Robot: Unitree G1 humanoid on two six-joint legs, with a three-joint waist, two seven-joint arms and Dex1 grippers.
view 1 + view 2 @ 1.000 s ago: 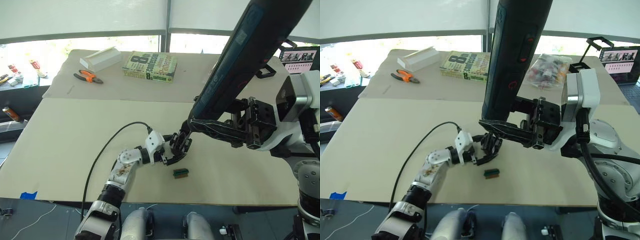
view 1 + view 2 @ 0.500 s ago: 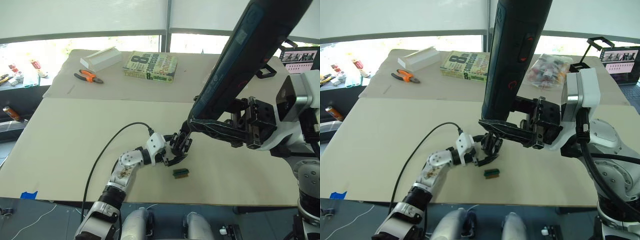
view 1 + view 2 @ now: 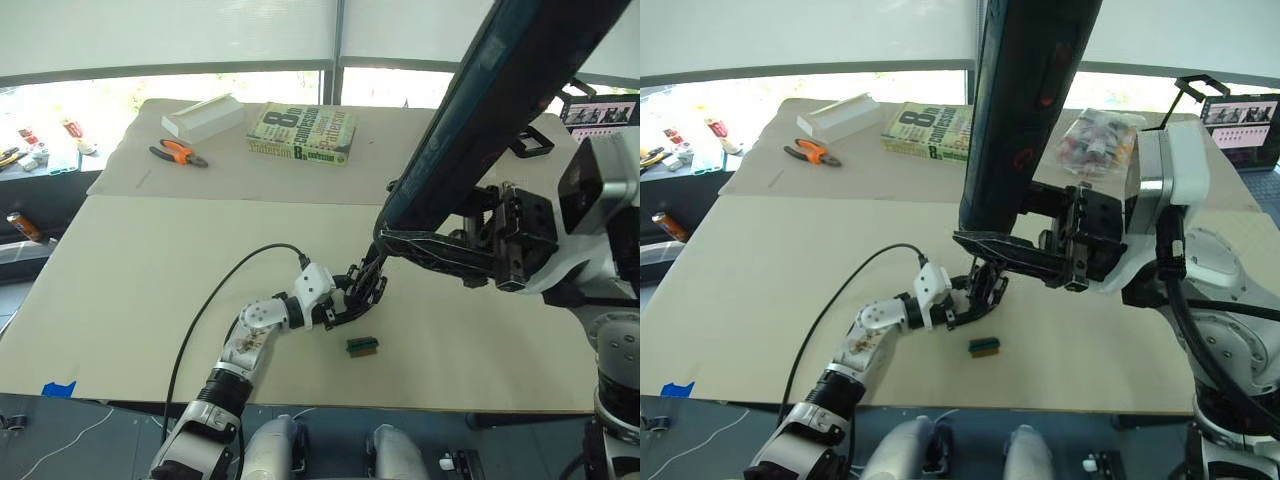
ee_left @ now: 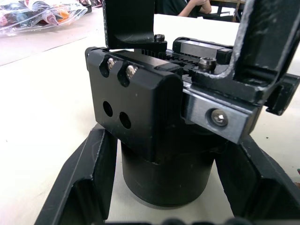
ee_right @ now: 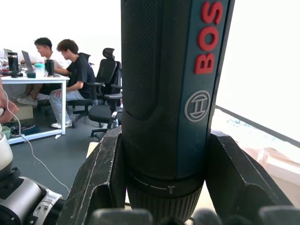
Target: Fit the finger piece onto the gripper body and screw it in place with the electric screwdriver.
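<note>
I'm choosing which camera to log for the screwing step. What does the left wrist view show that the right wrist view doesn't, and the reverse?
Left wrist view alone: the gripper body close up between the left gripper jaws, its screws and empty holes, and a clear bag on the table.

Right wrist view alone: the electric screwdriver clamped in the right gripper, its red lettering, and two people seated at a desk behind.

Both share: each looks along its own black jaws at the part held. Neither shows bit meeting screw.

Left gripper (image 3: pixel 362 298) clamped low at table; right gripper (image 3: pixel 992 247) clamped above it
</note>
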